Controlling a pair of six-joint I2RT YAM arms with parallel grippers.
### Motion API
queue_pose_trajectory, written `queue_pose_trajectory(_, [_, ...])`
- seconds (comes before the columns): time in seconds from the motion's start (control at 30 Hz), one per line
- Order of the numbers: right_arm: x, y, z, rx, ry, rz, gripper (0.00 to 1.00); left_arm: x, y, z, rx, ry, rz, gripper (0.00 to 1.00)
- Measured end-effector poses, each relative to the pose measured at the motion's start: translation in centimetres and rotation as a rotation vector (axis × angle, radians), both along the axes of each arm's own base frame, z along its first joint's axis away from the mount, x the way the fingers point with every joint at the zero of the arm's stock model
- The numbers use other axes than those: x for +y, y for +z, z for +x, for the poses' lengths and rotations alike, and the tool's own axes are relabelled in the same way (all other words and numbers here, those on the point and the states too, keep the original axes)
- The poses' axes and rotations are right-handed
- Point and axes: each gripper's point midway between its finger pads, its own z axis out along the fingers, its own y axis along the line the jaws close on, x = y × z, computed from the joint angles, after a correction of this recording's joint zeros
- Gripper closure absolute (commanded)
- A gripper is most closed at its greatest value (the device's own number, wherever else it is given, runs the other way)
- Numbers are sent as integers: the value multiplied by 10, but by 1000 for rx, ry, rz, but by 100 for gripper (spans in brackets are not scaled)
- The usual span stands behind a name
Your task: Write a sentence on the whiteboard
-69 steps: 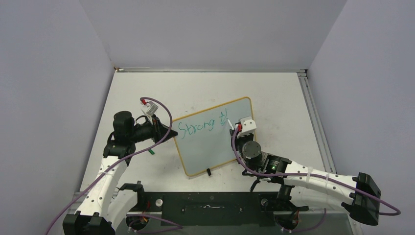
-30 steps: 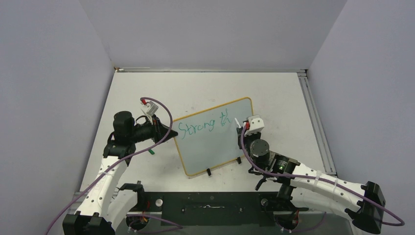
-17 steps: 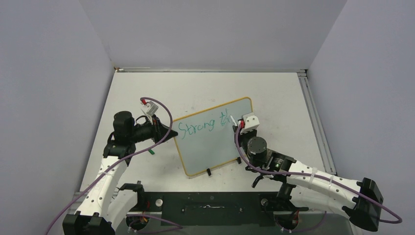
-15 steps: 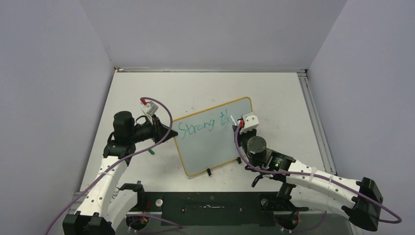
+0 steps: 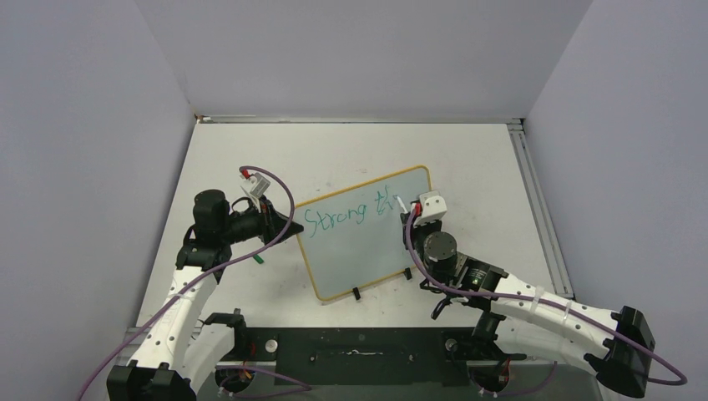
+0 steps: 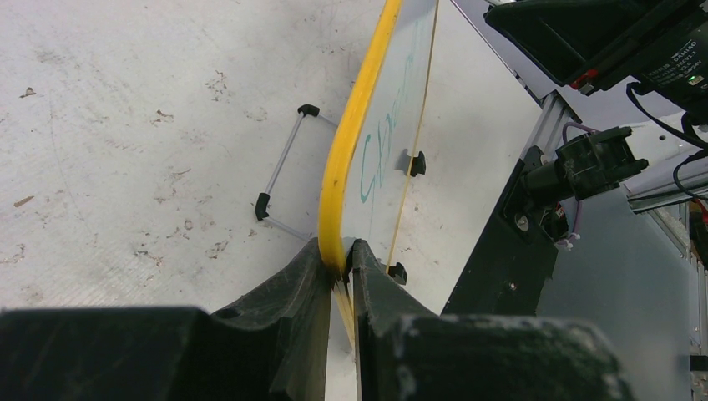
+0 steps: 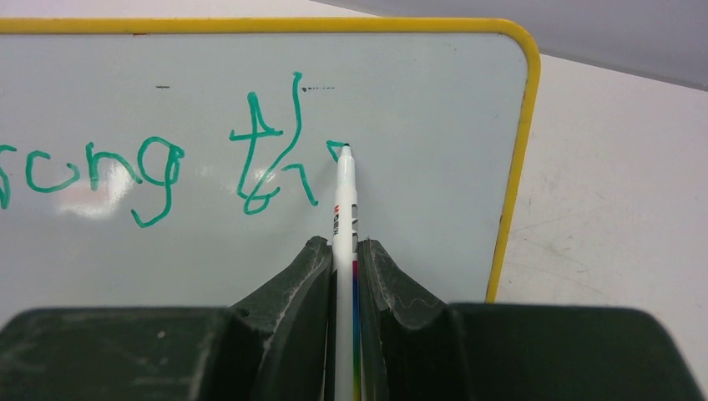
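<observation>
Both my grippers are clenched. My left gripper pinches the yellow frame on the left short edge of the board, with one finger on the back and one on the face. The board sits mid-table between my two arms, leaning on a wire stand behind it, with its face towards my right wrist. My right gripper grasps a white marker that runs straight out from between the fingers. Its tip touches the face at the right end of the writing, well in from the yellow frame. The green writing runs in one line across the upper part of the board and reads "Strong th". The marker tip rests on a short fresh stroke just right of the "h". Below that line the face is bare down to the two black clips on the near edge.
</observation>
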Motion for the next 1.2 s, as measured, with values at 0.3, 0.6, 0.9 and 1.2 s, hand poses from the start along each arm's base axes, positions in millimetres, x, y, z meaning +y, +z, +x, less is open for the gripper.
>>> queue_pose_trajectory(0.3, [-1,-9,-3,39,-8,14,95,0,0,0,0,0,0,100])
queue_pose_trajectory(0.6, [-4,-19,-9,73,-10,46,95,0,0,0,1,0,0,100])
queue_pose_trajectory(0.9, [-4,-16,-7,56,-9,35,95,0,0,0,0,0,0,100])
queue_pose_trajectory(1.2, [-1,-11,0,15,-16,13,95,0,-1,0,4,0,0,100])
